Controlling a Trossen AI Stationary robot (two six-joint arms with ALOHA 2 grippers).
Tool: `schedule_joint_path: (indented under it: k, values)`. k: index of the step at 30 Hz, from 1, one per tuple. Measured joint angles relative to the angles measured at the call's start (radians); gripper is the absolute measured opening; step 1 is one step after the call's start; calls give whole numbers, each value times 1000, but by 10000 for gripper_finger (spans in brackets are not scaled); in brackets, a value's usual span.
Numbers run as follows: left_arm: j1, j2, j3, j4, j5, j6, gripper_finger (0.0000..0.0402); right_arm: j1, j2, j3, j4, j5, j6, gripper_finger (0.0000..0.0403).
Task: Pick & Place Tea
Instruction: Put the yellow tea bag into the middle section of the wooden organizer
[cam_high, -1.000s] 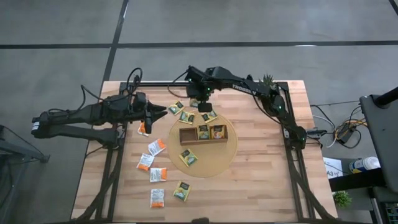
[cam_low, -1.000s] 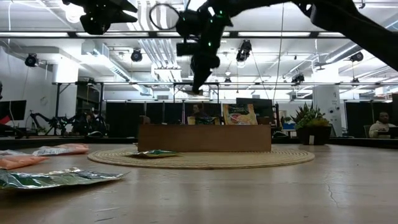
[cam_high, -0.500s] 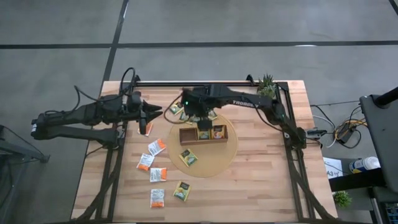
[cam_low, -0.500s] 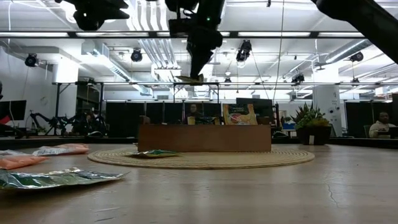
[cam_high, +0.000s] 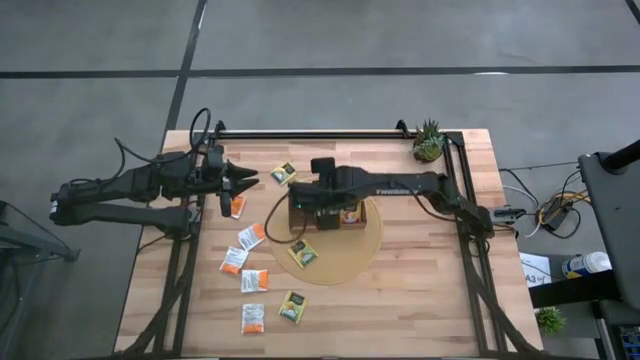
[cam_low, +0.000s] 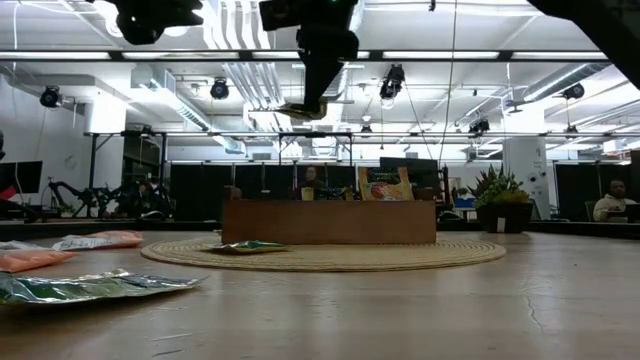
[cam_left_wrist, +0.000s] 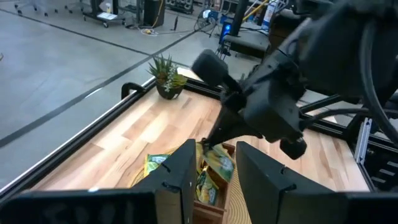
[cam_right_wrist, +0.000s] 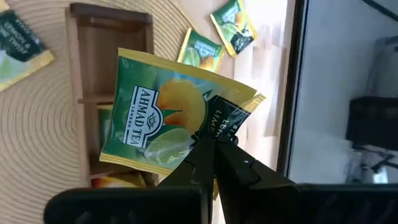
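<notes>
The right gripper (cam_right_wrist: 208, 149), fingers pinched shut on one corner of a yellow-green tea sachet (cam_right_wrist: 171, 112), hangs above the wooden tray (cam_right_wrist: 102, 93) on the round woven mat (cam_high: 345, 262) near the bench's centre. The sachet hangs tilted over the tray's end compartment, which looks empty. Judged from this, the step in hand is the placing. It would go best if the gripper came down until the sachet's free edge sits inside that compartment's walls, then let go, so that the paper cannot catch on a divider or slide onto the mat. The left gripper (cam_high: 240, 181), fingers partly open and empty, waits near the bench's left edge. Other sachets (cam_high: 250, 236) lie loose on the bench's left and near parts.
</notes>
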Motion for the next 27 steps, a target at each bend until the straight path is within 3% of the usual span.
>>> schedule_joint_path:
  k: [6, 15, 27]
  values:
    - [0, -23, 0, -21, 0, 0, 108, 58, 0, -30, -58, 163, 50, 8]
    - [0, -39, 0, -21, 7, -1, 108, 107, 0, -124, -55, 287, 125, 8]
    - [0, -38, 0, -20, 21, -1, 108, 107, 0, -262, 60, 320, 150, 8]
